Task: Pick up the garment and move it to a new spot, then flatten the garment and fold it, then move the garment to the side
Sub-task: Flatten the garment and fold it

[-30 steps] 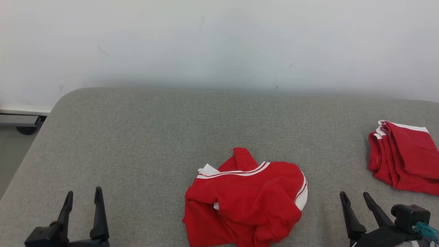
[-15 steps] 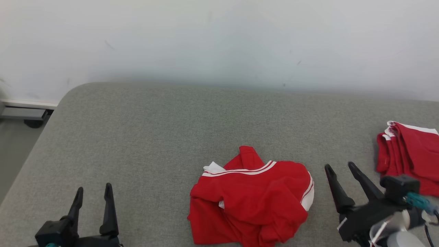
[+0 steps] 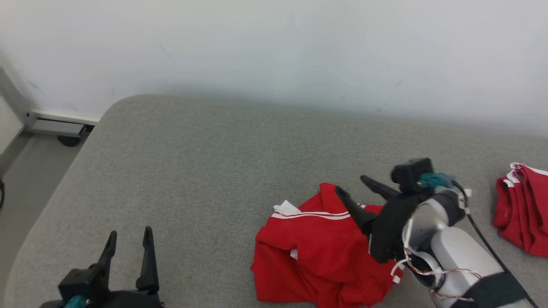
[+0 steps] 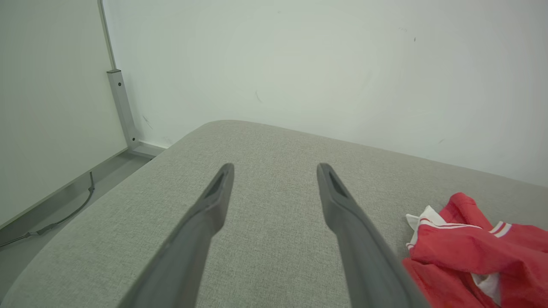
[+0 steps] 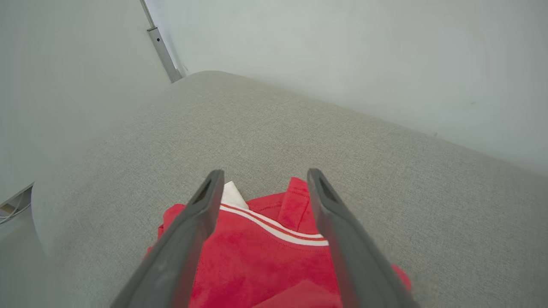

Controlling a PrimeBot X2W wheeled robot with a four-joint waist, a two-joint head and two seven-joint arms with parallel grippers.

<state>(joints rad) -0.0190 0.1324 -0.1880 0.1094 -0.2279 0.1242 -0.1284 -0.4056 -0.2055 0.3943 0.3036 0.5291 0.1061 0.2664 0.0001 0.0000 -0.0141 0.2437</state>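
A crumpled red garment (image 3: 317, 252) with white stripes lies on the grey padded table, near the front, right of centre. It also shows at the right edge of the left wrist view (image 4: 475, 252) and low in the right wrist view (image 5: 265, 256). My right gripper (image 3: 353, 186) hovers open over the garment's far right part, fingers pointing left and away, with nothing between them. From the right wrist, the fingers (image 5: 201, 214) straddle the striped edge from above. My left gripper (image 3: 129, 235) stands open at the front left, well clear of the garment.
A second red garment (image 3: 520, 209), folded, lies at the table's right edge. The table (image 3: 205, 162) ends in a rounded corner at the far left, with floor and a metal rail (image 3: 55, 126) beyond. A pale wall rises behind.
My right arm has swung up and left from the front right corner to above the garment. The head camera has turned left, shifting the whole scene rightward. The left gripper holds its pose.
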